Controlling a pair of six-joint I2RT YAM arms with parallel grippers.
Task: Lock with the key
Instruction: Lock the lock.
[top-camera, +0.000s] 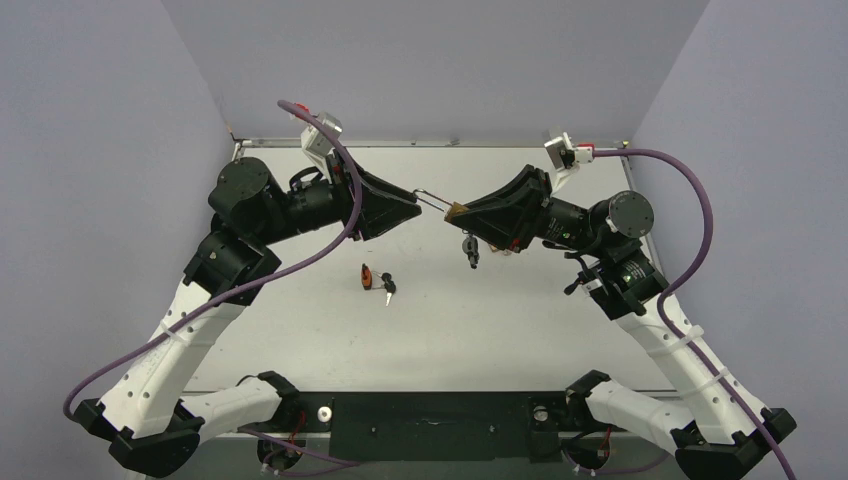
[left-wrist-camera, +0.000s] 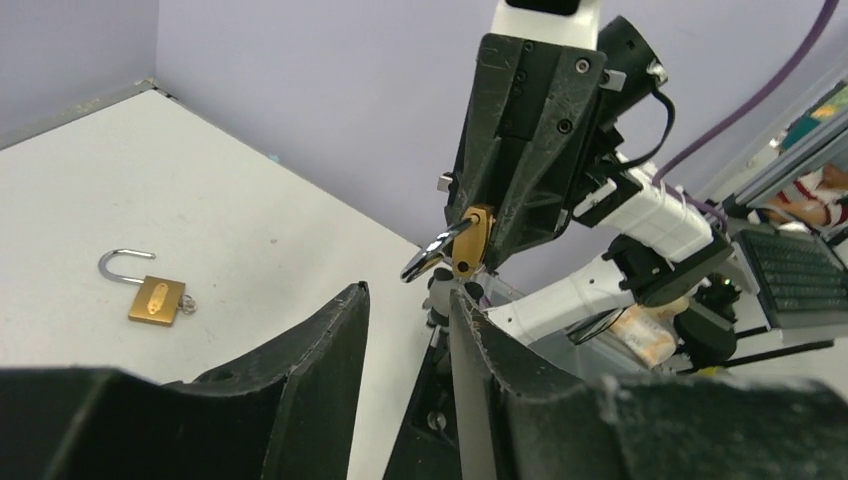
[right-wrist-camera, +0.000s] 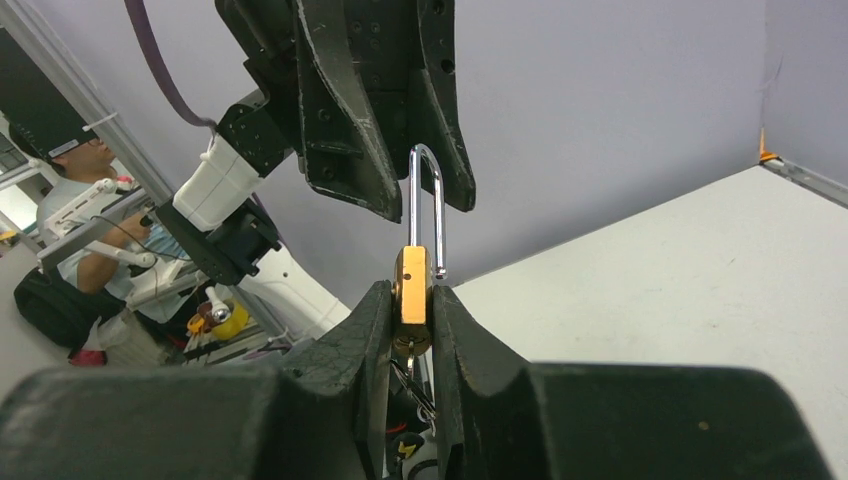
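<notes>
My right gripper (right-wrist-camera: 410, 293) is pinched tight on the lock (right-wrist-camera: 411, 270), flat faces of the brass body between the pads, held up off the table (top-camera: 500, 320). The shackle (right-wrist-camera: 413, 200) sticks straight out past my right fingertips, so its long axis runs gripper to gripper, pointing at the left gripper (top-camera: 413, 206). Left jaws are spread, not clamping anything. The shackle's bend sits right at the left fingertips, about in the gap between them. I can't tell if it touches either finger.

The shackle looks raised. One leg is in the body, and the free leg ends just beside the body's top edge, so I'd call it unlocked.

A dark key bunch (top-camera: 468, 248) dangles under my right fingers, probably with a key in the keyhole, but that's hidden.

My read is that the next move is a grip on the shackle's bend, and the left arm is the only one placed for it, dead ahead of the shackle tip. The risk is an off-axis grip twisting the body in the pinch.

A second padlock (left-wrist-camera: 156, 299), shackle open, lies on the table well off to the side of the left fingers. I'm ignoring it.
</notes>
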